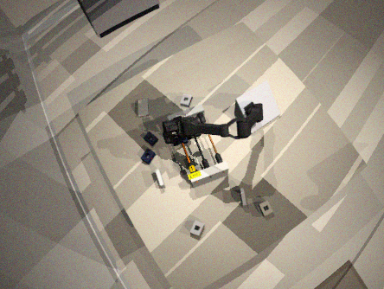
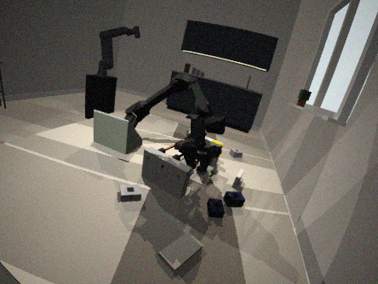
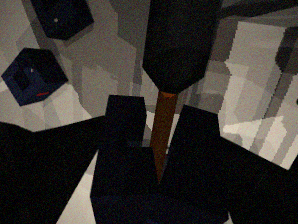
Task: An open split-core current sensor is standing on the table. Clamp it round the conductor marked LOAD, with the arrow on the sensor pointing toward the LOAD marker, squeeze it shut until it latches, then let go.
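My gripper (image 1: 182, 140) (image 3: 158, 130) is at the left orange conductor (image 1: 186, 152) (image 3: 164, 120) of the white-ended stand. It is shut on the dark blue current sensor (image 3: 160, 207), whose body is low in the wrist view. The sensor's two jaws stand apart on either side of the conductor, which runs between them below a black sleeve (image 3: 182, 45). No latch or arrow can be made out. A yellow label (image 1: 195, 175) (image 2: 217, 143) is at the conductor's end on the stand's end panel (image 1: 214, 172); its lettering is too small to read. The arm hides the sensor in the top and exterior views.
A black conductor (image 1: 199, 146) and another orange one (image 1: 214, 144) run alongside. Two dark blue blocks (image 1: 150, 138) (image 1: 148, 156) (image 2: 215, 207) (image 2: 234, 199) lie beside the stand. Several pale blocks, a flat grey box (image 1: 142, 107) (image 2: 180, 251) and a large pale panel (image 2: 111, 132) stand around.
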You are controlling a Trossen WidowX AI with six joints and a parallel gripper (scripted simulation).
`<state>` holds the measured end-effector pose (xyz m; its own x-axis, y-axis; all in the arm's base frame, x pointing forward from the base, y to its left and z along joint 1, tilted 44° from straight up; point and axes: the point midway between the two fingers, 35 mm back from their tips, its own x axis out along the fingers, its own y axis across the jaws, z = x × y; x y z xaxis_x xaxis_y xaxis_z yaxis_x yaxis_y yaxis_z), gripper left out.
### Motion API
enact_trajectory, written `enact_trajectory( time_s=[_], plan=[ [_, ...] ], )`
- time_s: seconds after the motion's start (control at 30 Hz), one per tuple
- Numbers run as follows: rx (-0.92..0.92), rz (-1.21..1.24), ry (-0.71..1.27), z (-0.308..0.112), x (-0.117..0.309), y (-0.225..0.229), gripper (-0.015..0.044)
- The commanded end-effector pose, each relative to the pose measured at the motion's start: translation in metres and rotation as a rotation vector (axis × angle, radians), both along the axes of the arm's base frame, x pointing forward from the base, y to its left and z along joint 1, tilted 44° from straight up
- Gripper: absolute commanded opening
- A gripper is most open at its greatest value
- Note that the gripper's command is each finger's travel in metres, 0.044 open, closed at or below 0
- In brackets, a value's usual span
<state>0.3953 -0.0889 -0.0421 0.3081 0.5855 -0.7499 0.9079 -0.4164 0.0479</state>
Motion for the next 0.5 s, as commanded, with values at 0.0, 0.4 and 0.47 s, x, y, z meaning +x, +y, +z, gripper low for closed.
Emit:
enact_trajectory(
  time_s=[0.0, 0.4, 0.47],
  plan=[
    [0.007, -0.003, -0.023, 0.0091, 0.0033, 0.0001, 0.0],
    [0.0, 0.0, 0.0, 0.0, 0.0, 0.0, 0.0],
    [0.0, 0.0, 0.0, 0.0, 0.0, 0.0, 0.0]
  ],
)
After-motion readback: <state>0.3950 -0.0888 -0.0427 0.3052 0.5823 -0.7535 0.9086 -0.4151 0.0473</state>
